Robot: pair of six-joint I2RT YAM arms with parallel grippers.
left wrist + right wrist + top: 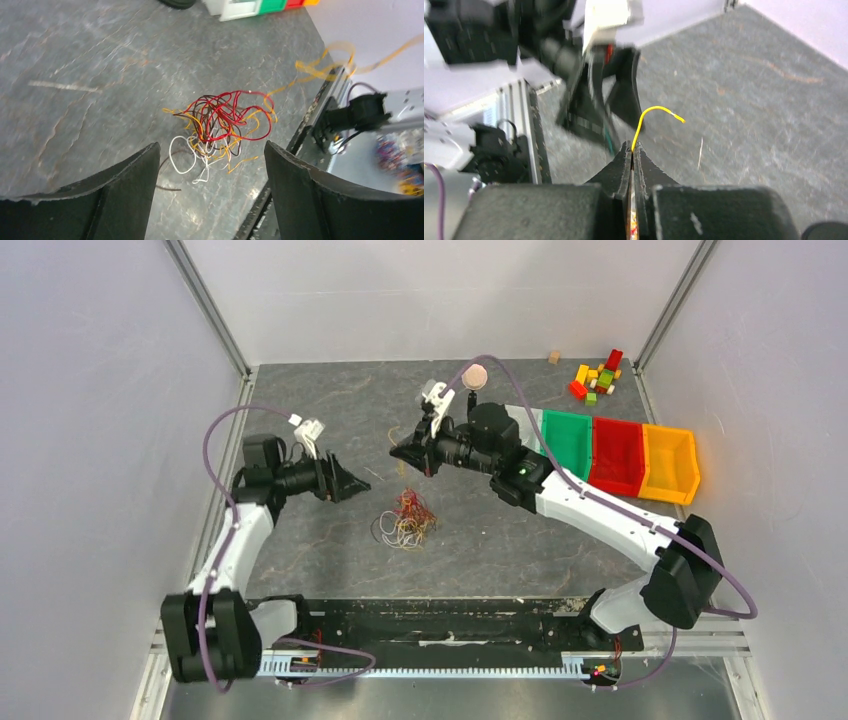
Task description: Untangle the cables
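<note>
The cables (405, 521) hang as a small tangle of red, orange, white and dark strands from my right gripper, above the grey table. In the left wrist view the tangle (220, 124) hangs just beyond my left gripper (211, 146), which is open, empty and above the table. In the top view my left gripper (355, 483) is left of the tangle. My right gripper (400, 453) is raised above the tangle. It (632, 146) is shut on a thin yellow wire (647, 112) that curls up out of the fingertips. An orange strand (320, 67) trails off blurred to the right.
Green (567, 440), red (617, 455) and yellow (670, 462) bins stand at the right. Small coloured blocks (597, 375) lie in the far right corner, and a pale ball (475, 376) behind the right arm. A metal rail (450, 640) runs along the near edge. White walls enclose the table.
</note>
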